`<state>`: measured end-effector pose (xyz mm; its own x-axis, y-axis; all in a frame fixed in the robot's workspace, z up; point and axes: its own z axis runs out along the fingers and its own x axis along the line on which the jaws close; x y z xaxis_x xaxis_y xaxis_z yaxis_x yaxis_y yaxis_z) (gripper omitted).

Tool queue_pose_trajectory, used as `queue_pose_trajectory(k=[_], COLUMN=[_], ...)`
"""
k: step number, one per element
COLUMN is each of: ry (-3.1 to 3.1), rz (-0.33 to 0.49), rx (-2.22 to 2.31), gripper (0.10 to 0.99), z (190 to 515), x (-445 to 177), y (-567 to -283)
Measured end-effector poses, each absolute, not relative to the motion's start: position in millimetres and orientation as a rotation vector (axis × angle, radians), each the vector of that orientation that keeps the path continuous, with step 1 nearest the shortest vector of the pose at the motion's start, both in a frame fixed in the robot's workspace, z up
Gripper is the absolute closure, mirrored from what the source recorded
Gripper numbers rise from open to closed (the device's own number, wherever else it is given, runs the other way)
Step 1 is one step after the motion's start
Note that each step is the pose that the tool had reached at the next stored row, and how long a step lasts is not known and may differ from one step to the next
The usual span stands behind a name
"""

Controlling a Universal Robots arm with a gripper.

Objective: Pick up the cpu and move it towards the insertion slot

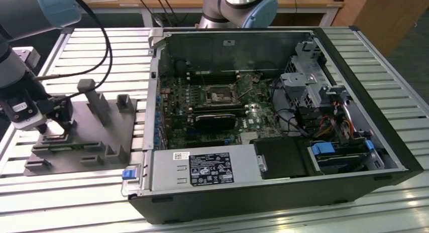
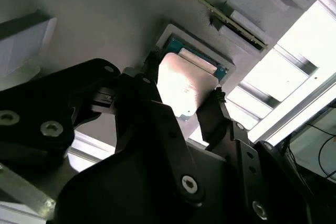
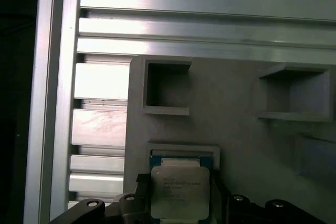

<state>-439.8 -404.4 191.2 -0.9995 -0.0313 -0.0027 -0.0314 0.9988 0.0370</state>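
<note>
At the exterior view's left, near side, the tool point(image 1: 56, 132) sits low over the grey fixture plate point(image 1: 87, 157). It is clamped on the cpu point(image 2: 184, 82), with the black fingers point(image 2: 215, 111) pressing two opposite edges and the silvery lid showing between them. The cpu is at its square recess point(image 3: 184, 148) in the plate, and a teal frame shows under it. It looks raised slightly off the seat, but I can't tell whether it is fully clear.

Handling, as a judgement:
- The chip is light, thin and rigid, so weight is no issue.
- The metal lid is smooth and the edges are shallow, so it could slip or cock if the squeeze is off-centre.
- The underside is likely delicate and should not be scraped on the recess rim.
- The best hold is on the side edges at mid-length, which is about where the fingers are now.

The arm point(image 1: 10, 72) drops nearly straight down onto the plate with its wrist vertical, and cables point(image 1: 100, 42) loop off it toward the far side. Grey posts point(image 1: 94, 100) stand on the plate just right of the tool.

The insertion slot point(image 1: 218, 96) is well apart to the right. It sits inside the open computer case point(image 1: 268, 193) on the motherboard, on the far side of a black heatsink block point(image 1: 214, 121). Plate and case both rest on the slatted metal worktop point(image 1: 80, 198).
</note>
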Motion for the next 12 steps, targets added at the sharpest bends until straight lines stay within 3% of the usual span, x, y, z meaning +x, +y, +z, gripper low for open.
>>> queue_pose_trajectory(k=[12], ry=[3.139], rz=[0.058], rx=[-0.049], gripper=[0.545], z=[199.7], x=[-439.8], y=[-404.4])
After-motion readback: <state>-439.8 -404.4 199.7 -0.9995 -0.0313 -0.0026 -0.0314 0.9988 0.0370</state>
